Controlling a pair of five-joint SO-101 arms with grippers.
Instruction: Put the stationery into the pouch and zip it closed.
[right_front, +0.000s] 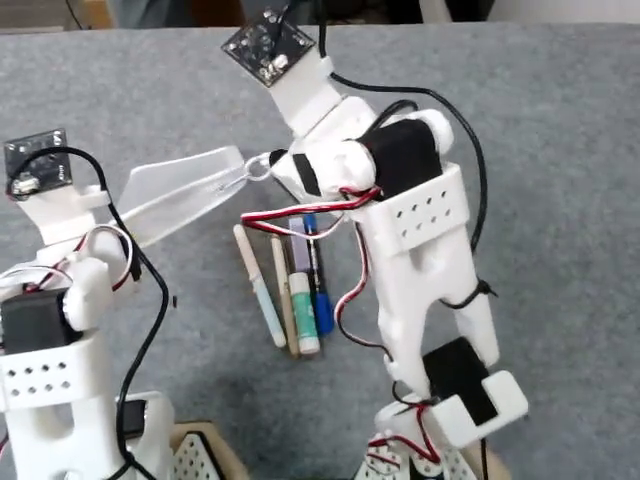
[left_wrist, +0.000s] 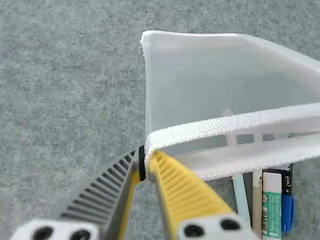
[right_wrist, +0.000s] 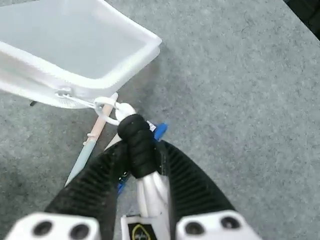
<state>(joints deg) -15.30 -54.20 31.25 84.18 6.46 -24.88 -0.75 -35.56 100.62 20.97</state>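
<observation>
- Left gripper (left_wrist: 142, 161): jaws pinching the zip end of the pouch (right_front: 185, 190), at its 8 o'clock corner.
- Pouch: unzipped.
- Right gripper (right_wrist: 141, 146): jaws clamping the black pull tab tied to the zip ring (right_front: 258, 166), at the pouch's 3 o'clock.
- Stationery (right_front: 295, 290): on the worktop (right_front: 560, 150), 6 o'clock of that gripper.
</observation>
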